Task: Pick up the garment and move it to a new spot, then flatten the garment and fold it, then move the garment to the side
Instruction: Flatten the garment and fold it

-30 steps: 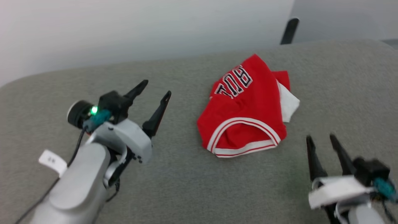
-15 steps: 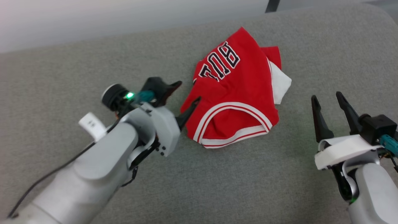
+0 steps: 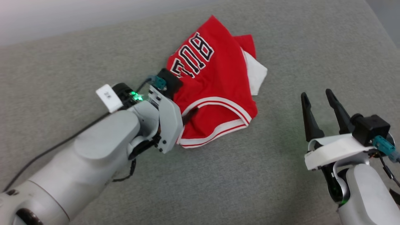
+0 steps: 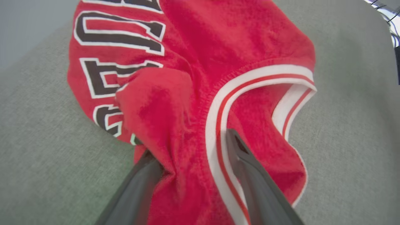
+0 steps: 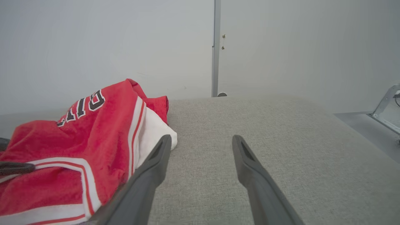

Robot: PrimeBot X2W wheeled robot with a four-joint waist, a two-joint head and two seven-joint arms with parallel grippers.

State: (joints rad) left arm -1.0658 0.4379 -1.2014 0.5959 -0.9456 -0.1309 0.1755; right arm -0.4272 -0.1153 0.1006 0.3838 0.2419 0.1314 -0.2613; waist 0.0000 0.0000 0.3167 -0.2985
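The Bulls jersey (image 3: 215, 84) lies crumpled on the grey cushion (image 3: 281, 47). I judge it light, soft and floppy. My left gripper (image 4: 189, 143) straddles a bunched fold beside the striped trim (image 4: 215, 125), fingers spread; that fold looks like a thick, secure bite. My right gripper (image 3: 315, 92) hovers spread and empty beside the jersey.

**Soft knit on coarse weave, matt plastic beside it**

The garment (image 3: 218, 93) is soft red knit cloth with a faintly fuzzy nap. Its white-and-red trim (image 4: 215, 103) is ribbed and its black lettering (image 4: 125, 40) lies flat. The grey surface (image 3: 281, 175) beneath is coarse woven upholstery cloth, matt throughout. On the right gripper (image 3: 316, 93), the fingers (image 5: 250, 175) look like dark matt plastic. The left arm's shell (image 3: 93, 147) is smooth with a satin sheen, and a paper-like white tag (image 3: 107, 97) sits by its wrist. The far wall (image 5: 93, 47) is smooth and matt.
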